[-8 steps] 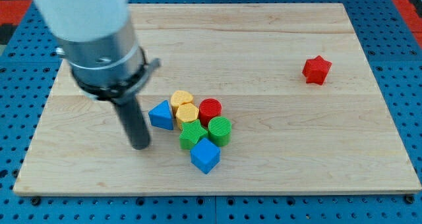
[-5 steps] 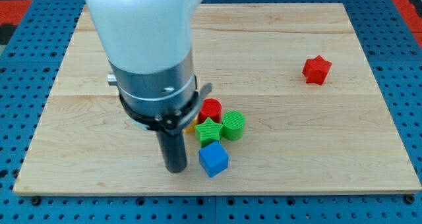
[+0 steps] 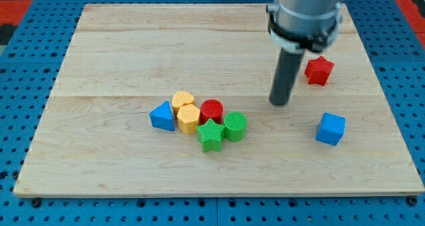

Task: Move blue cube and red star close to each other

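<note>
The blue cube (image 3: 330, 128) lies on the wooden board at the view's lower right. The red star (image 3: 319, 70) lies above it, near the board's right side, with a gap of about one block's width and a half between them. My tip (image 3: 279, 101) rests on the board to the left of both, lower left of the red star and upper left of the blue cube, touching neither.
A cluster sits near the board's middle: a blue triangle (image 3: 161, 116), two yellow blocks (image 3: 183, 100) (image 3: 188, 118), a red cylinder (image 3: 212, 110), a green star (image 3: 211, 134) and a green cylinder (image 3: 235, 126). The board (image 3: 99, 60) ends close to the red star's right.
The blue cube has slid from beside the cluster far to the right, to below the red star. My tip has swung from the cluster's left to the right side. The green blocks shifted slightly.
</note>
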Robot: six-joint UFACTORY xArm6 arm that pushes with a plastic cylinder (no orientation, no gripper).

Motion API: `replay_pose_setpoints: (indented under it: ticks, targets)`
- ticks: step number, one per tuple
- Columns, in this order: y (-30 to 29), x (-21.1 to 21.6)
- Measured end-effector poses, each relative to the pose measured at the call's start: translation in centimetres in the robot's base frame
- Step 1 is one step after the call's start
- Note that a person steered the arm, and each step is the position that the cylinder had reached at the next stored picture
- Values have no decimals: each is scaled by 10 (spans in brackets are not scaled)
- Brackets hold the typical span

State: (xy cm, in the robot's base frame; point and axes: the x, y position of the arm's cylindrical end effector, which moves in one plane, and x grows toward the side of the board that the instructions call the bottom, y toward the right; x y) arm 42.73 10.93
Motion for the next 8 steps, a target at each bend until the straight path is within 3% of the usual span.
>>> replay_pose_setpoints:
  ticks: [1,2,3,5,6,7,8]
  targets:
    - [0,-62]
    - [45,-85]
    - [73,-64]
    - [63,34]
    - [60,-12]
    - [104,-24]
    - [141,13]
